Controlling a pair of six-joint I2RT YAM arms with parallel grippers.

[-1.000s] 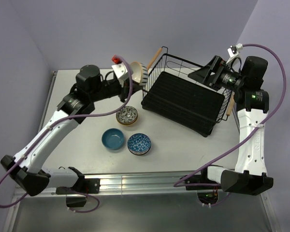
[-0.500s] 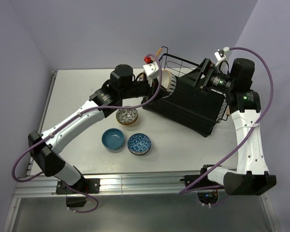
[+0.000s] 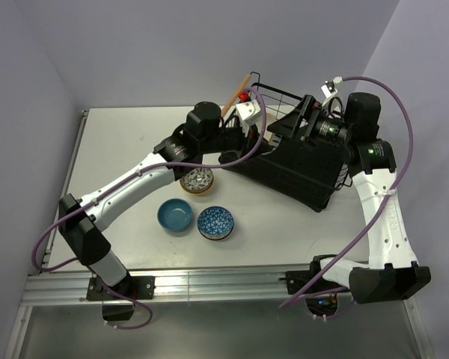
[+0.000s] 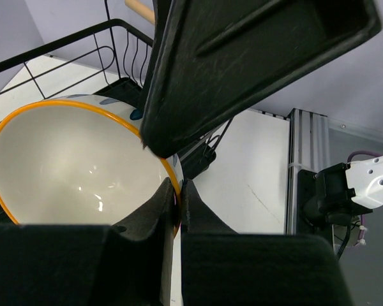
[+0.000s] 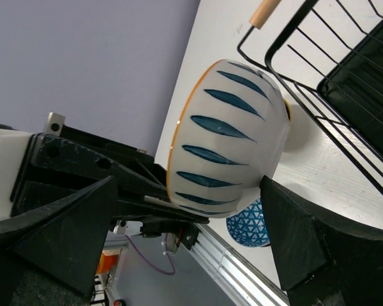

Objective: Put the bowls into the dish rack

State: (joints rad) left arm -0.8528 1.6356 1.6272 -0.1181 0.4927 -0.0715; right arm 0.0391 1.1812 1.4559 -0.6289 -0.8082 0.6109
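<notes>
My left gripper [image 4: 177, 191] is shut on the orange rim of a white bowl with blue stripes [image 4: 70, 166] and holds it tilted at the left end of the dish rack [image 3: 307, 164]. The rack is a black wire basket with wooden handles. In the right wrist view the bowl [image 5: 230, 137] is on its side above the table, beside the rack's wires [image 5: 345, 70]. My right gripper [image 5: 188, 185] is open, with the bowl between its wide-spread fingers. In the top view the right gripper [image 3: 290, 123] faces the left gripper [image 3: 256, 129] over the rack's left end.
Three more bowls sit on the table left of the rack: a brown patterned one [image 3: 197, 179], a plain teal one [image 3: 174, 215] and a blue patterned one [image 3: 215, 222]. A wooden handle [image 3: 236, 93] sticks out at the rack's far left. Purple cables loop over both arms.
My left arm has carried the striped bowl rightward to the rack's left end. My right gripper has swung left across the rack to meet it. The rack has not moved.
</notes>
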